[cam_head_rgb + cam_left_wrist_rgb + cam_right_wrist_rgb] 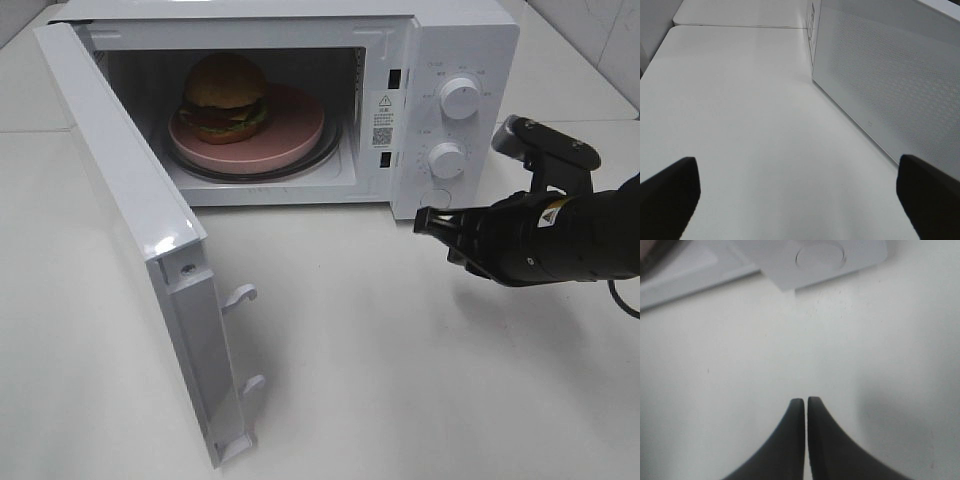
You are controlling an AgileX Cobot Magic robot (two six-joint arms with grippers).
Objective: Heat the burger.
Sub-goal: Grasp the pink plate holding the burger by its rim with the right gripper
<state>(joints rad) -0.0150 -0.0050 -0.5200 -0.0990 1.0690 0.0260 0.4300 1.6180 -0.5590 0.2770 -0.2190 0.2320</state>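
The burger (224, 95) sits on a pink plate (295, 130) inside the white microwave (470, 40). The microwave door (120, 200) stands wide open, swung out to the left. My right gripper (425, 220) is shut and empty, hovering over the table just in front of the control panel's lower corner. In the right wrist view its fingertips (806, 401) press together below the panel's round button (820, 254). My left gripper (797, 165) is open with nothing between its fingers. It shows only in the left wrist view, low over the table beside the door's meshed outer face (890, 75).
Two white knobs (460, 97) (446, 160) sit on the microwave's panel, right of the cavity. Two latch hooks (240, 295) stick out from the door's free edge. White table (380, 350) stretches in front of the microwave.
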